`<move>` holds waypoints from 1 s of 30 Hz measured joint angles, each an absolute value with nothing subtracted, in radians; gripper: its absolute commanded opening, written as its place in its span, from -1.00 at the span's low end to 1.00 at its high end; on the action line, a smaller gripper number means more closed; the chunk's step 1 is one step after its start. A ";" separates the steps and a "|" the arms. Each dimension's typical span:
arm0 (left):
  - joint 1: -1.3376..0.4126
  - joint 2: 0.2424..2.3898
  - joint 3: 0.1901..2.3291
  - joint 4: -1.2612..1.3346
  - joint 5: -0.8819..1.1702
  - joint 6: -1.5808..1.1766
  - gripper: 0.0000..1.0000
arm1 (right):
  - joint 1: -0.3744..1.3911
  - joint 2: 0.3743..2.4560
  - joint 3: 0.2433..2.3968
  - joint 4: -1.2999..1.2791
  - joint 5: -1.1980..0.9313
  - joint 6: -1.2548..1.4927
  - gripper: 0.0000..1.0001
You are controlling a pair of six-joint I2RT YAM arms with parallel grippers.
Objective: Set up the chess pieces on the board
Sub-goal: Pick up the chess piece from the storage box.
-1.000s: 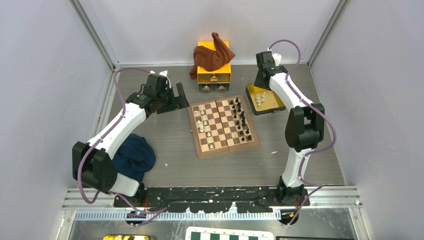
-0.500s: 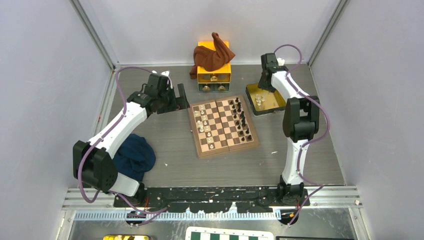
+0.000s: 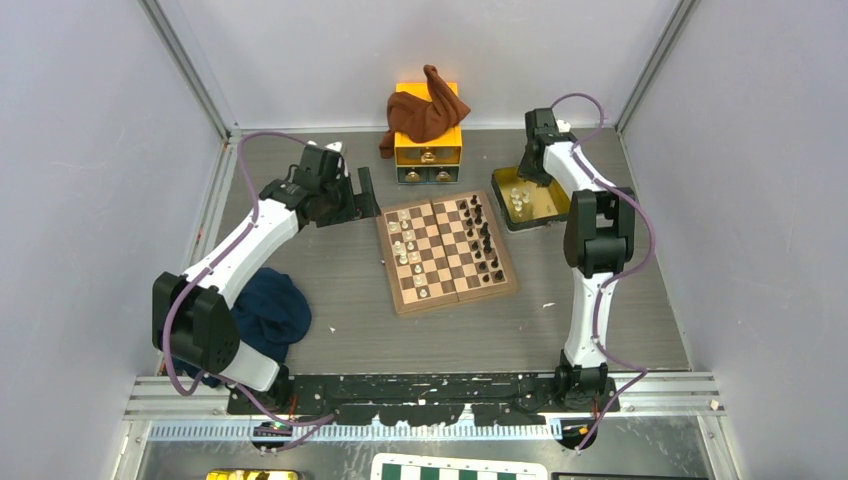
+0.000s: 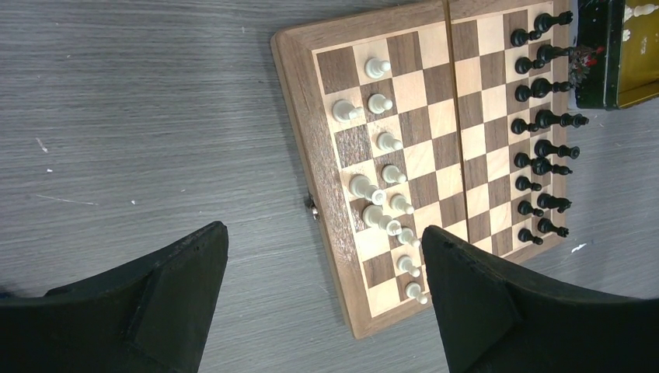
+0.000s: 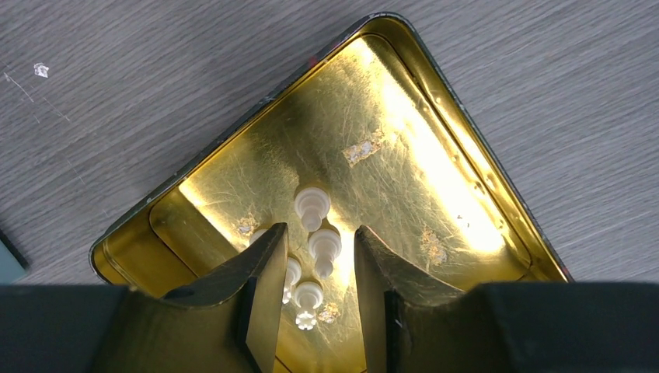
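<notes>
The wooden board (image 3: 455,296) lies mid-table. Cream-white pieces (image 3: 405,245) stand along its left side and dark pieces (image 3: 483,240) along its right. In the left wrist view the board's centre seam runs between white pieces (image 4: 381,144) and dark pieces (image 4: 544,148). My left gripper (image 3: 362,192) is open and empty, above the table by the board's left edge (image 4: 322,237). My right gripper (image 3: 527,180) hangs over the gold tin (image 3: 550,208). Its jaws (image 5: 320,233) stand open around a white piece (image 5: 324,247), among several white pieces (image 5: 312,206) in the tin (image 5: 404,155).
A yellow drawer box (image 3: 428,150) with a brown cloth (image 3: 425,110) stands behind the board. A dark blue cloth (image 3: 265,310) lies front left. A green-and-white board (image 3: 460,468) is outside the near edge. Enclosure walls surround the table.
My right gripper has moved lower over the gold tin. My left arm has shifted only slightly.
</notes>
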State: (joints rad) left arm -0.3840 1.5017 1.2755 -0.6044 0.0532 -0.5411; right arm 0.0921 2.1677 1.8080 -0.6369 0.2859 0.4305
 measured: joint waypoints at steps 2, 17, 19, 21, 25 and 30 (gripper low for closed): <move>-0.384 1.502 1.275 -0.604 0.053 -0.541 0.90 | 0.092 2.174 1.811 -0.636 0.282 0.433 -0.16; -0.384 1.511 1.275 -0.604 0.053 -0.537 0.90 | 0.092 2.220 1.833 -0.636 0.269 0.449 -0.25; -0.384 1.517 1.275 -0.604 0.053 -0.537 0.90 | 0.092 2.228 1.833 -0.636 0.267 0.451 -0.26; -0.384 1.521 1.275 -0.604 0.053 -0.536 0.90 | 0.092 2.233 1.833 -0.636 0.266 0.451 -0.30; -0.384 1.526 1.275 -0.604 0.053 -0.532 0.90 | 0.092 2.233 1.834 -0.637 0.266 0.452 -0.37; -0.384 1.537 1.276 -0.604 0.054 -0.519 0.90 | 0.092 2.234 1.839 -0.637 0.267 0.453 -0.45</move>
